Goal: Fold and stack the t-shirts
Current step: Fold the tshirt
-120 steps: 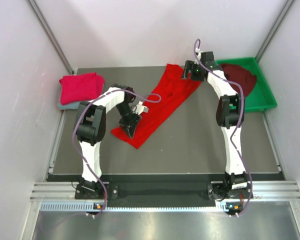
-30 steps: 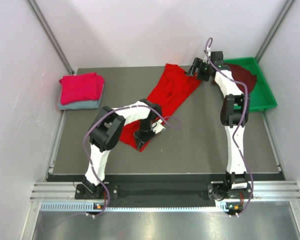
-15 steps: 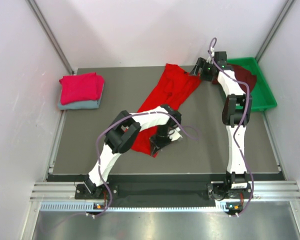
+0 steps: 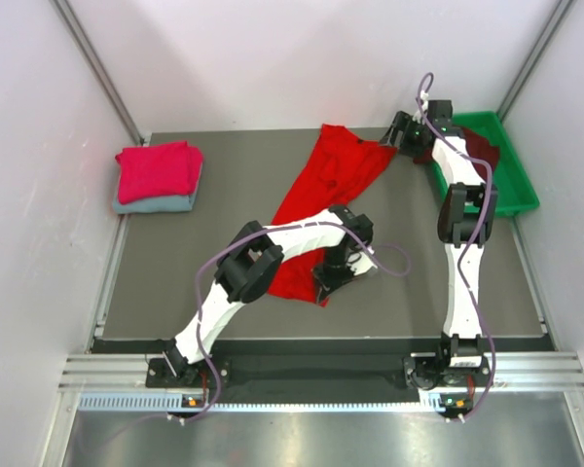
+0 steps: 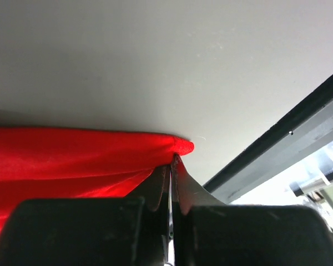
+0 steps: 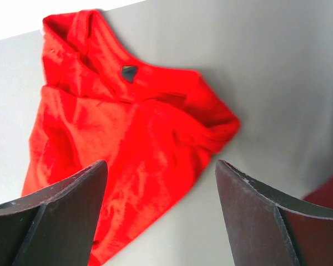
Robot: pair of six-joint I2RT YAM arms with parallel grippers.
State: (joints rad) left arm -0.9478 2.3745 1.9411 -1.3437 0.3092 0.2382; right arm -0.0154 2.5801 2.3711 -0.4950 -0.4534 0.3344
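The bright red t-shirt (image 4: pixel 326 185) lies as a long strip slanting across the mat from the far middle to the near centre. My left gripper (image 4: pixel 328 285) is shut on its near hem corner (image 5: pixel 180 147), low over the mat. My right gripper (image 4: pixel 401 131) is open and empty, beside the shirt's far right edge (image 6: pixel 133 144). The crimson-pink shirt (image 4: pixel 159 169) lies folded on top of the grey-blue shirt (image 4: pixel 156 203) at the far left. The dark maroon shirt (image 4: pixel 467 144) lies in the green tray, partly hidden by my right arm.
The green plastic tray (image 4: pixel 514 185) stands at the far right corner. White walls close in the left, back and right sides. The mat's near edge and a metal rail (image 5: pixel 277 149) run close by my left gripper.
My left gripper has dragged the red shirt's near end to the right, across the mat's centre. My right gripper has moved right, off the shirt's far edge toward the tray.
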